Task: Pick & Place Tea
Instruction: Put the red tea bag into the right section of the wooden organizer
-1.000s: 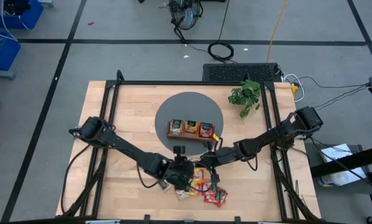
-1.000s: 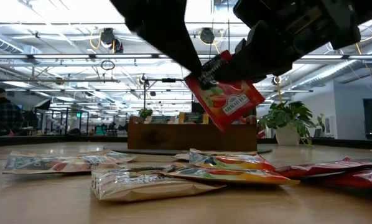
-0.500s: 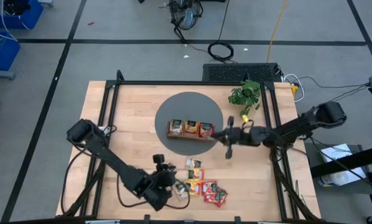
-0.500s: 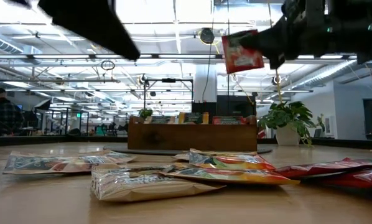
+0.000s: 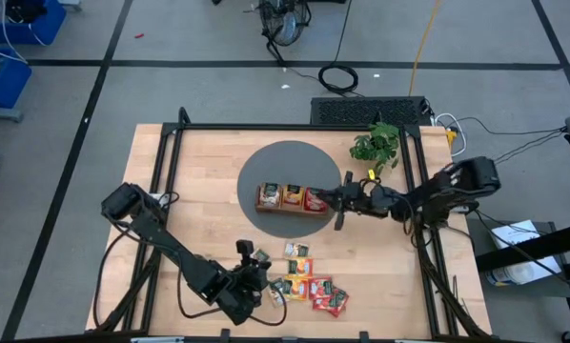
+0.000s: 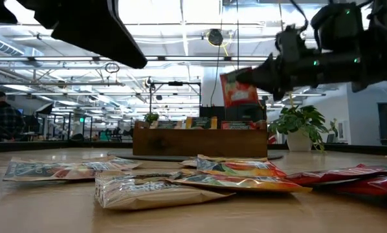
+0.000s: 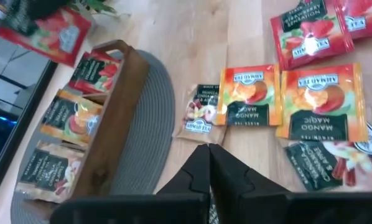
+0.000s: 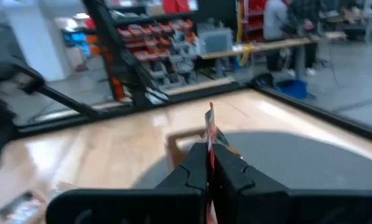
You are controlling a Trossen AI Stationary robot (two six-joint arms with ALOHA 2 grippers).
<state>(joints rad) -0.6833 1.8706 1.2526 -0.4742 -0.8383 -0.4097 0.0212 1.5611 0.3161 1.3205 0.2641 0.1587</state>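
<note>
Above the wooden tray [image 5: 292, 198], at about three o'clock of its red end, the right gripper [image 5: 337, 201] pinches a red tea sachet [image 6: 238, 87] edge-on between closed fingers, hanging clear of the table. Inside the tray stand more sachets: dark ones at nine o'clock, orange in the middle, red [image 7: 93, 70] nearest the held one. The tray sits on a round grey mat [image 5: 290, 162], with a small leafy plant [image 5: 377, 145] at two o'clock. Down at six o'clock the left gripper [image 5: 250, 259] hovers with its fingers [image 7: 206, 169] pressed together and holding nothing, just beside the loose sachets [image 5: 309, 284] scattered flat on the table [image 5: 199, 181], orange, red and dark.
</note>
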